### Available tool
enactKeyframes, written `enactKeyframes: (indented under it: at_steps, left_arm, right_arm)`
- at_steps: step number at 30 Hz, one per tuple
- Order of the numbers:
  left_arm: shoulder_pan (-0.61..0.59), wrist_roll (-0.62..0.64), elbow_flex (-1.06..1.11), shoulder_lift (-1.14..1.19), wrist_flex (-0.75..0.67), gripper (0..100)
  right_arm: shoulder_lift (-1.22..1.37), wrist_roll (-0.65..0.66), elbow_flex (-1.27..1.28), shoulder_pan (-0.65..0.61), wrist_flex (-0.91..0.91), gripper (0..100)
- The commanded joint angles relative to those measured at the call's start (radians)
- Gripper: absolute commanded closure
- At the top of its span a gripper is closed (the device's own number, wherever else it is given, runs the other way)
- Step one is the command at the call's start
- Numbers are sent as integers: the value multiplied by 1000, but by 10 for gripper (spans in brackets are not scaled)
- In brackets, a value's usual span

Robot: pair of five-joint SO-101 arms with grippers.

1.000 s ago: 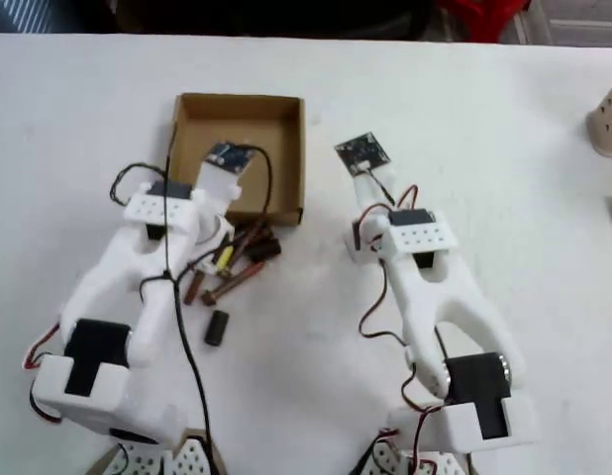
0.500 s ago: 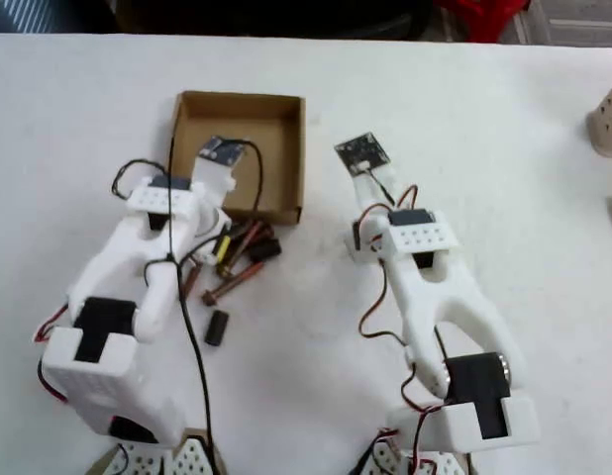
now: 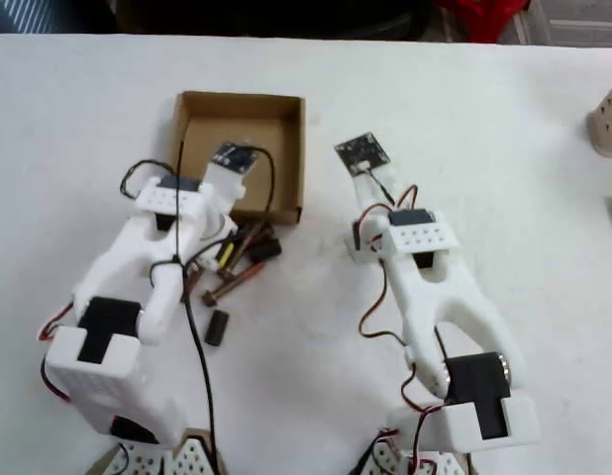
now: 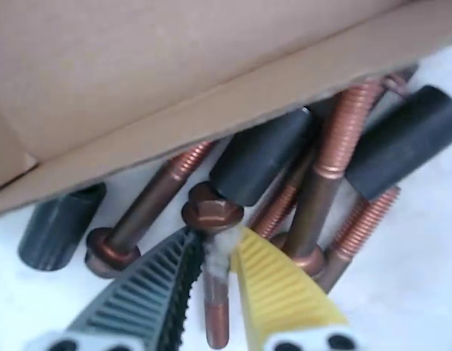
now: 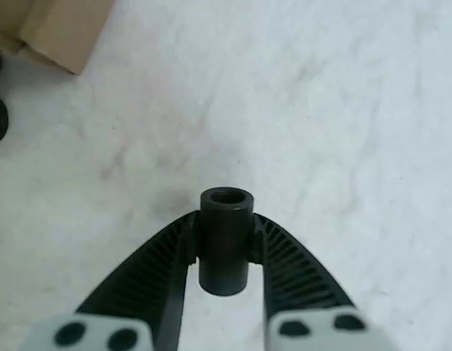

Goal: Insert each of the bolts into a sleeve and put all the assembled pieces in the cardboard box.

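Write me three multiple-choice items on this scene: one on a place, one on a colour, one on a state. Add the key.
1. Where do the loose bolts lie relative to the cardboard box?
A. Inside it
B. On the table, right against its outer wall
C. Far off, at the table's right edge

2. What colour are the bolts?
A. Copper
B. Blue
C. White

3. What state is the right gripper in?
A. Open and empty
B. Shut on a bolt
C. Shut on a black sleeve

Key:
1 B: the left wrist view shows them on the white surface beside the box's wall.
2 A: their heads and shanks are copper-toned.
3 C: the right wrist view shows both fingers pressed on the sleeve, its bore visible.
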Motion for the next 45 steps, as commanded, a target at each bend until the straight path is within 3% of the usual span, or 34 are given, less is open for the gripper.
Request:
enactKeyframes:
  at_steps: [1, 10, 15, 20, 29, 37, 45]
  left_arm:
    - [12, -12, -15, -10, 3, 979]
    - [-21, -15, 34, -58, -64, 979]
    - [-12, -14, 235, -229, -244, 980]
    - [4, -12, 394, -384, -373, 979]
    - [-7, 58, 427, -433, -402, 978]
    - [-44, 71, 407, -435, -402, 978]
    - [-58, 71, 405, -435, -416, 978]
  right_arm:
    - [-22, -9, -5, 8, -12, 981]
    - [-145, -9, 97, -47, -24, 981]
    - [-305, -9, 252, -90, -130, 981]
    - [-328, -20, 267, -134, -125, 981]
    - [-337, -290, 265, -260, -142, 981]
    - [-337, -293, 379, -294, -401, 981]
    - [-421, -295, 609, -328, -814, 982]
